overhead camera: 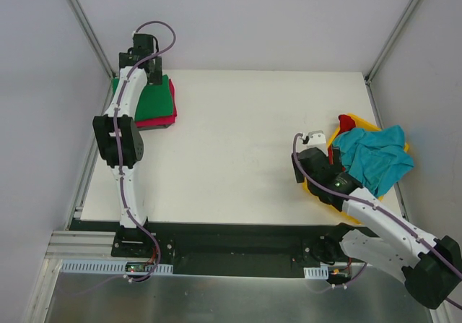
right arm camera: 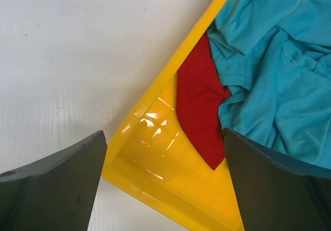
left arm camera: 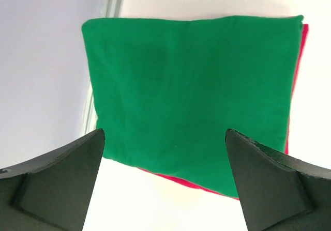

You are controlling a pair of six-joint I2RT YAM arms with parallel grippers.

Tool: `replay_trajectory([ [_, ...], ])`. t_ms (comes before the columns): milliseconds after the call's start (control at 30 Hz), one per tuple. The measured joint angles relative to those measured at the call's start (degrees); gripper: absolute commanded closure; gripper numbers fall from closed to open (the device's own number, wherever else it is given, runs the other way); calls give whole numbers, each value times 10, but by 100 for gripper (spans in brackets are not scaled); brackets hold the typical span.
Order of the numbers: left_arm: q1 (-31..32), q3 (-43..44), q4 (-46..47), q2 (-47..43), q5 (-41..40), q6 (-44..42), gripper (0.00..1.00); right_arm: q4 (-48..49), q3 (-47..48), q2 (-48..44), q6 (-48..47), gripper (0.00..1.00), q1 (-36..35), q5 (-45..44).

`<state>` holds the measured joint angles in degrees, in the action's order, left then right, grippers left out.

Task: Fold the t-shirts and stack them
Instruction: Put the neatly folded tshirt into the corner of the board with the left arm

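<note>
Firstly, table (overhead camera: 238, 149): one, white and flat, with pale walls on three sides.
Arms: two, both white with black joints. The left arm (overhead camera: 119, 131) reaches to the far left corner of the table. The right arm (overhead camera: 382, 225) bends in from the near right toward the right edge.
Bins: one yellow bin (right arm camera: 155, 153), glossy plastic, at the right side of the table, set at an angle to the table's edge.
T-shirts: four in all, two folded and two loose.
Teal t-shirt (right arm camera: 279, 86): one, crumpled, heaped in the bin, covering most of it and hanging over its right rim.
Green t-shirt (left arm camera: 191, 96): one, folded into a neat flat rectangle, on top of the stack in the far left corner.
Magenta t-shirt (left arm camera: 299, 60): one, folded, directly beneath the green one. Only a thin strip shows along two edges.
Red t-shirt (right arm camera: 199, 102): one, loose in the bin, partly under the teal one, lying on the bin floor. A bit of it pokes out at the bin's far end.
Left gripper (left arm camera: 163, 138): fingers spread wide with nothing between them, hanging above the far edge of the stack.
Right gripper (right arm camera: 163, 135): fingers spread wide, gripping nothing, above the bin's left wall, one finger over bare table and the other over the teal cloth.
</note>
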<state>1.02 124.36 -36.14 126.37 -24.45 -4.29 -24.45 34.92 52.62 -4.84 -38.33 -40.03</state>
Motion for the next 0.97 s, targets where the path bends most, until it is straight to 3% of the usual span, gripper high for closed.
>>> replay_trajectory([
  [200, 0, -58, -6, -68, 96, 53, 1, -5, 8, -42, 32, 4, 3, 28],
  [367, 3, -155, -1, -218, 198, 122, 1, -7, 8, -83, 70, 4, 4, 61],
  [467, 26, -262, 29, -345, 196, 163, 1, -6, 5, -114, 93, 4, 5, 91],
  [633, 159, -546, 94, -584, 150, 242, 1, 2, -16, -146, 106, 4, 5, 125],
  [767, 198, -737, 102, -690, 149, 307, 1, 4, -34, -153, 106, 4, 5, 139],
  [967, 201, -848, 97, -771, 148, 354, 1, 33, -91, -180, 103, 4, 5, 155],
])
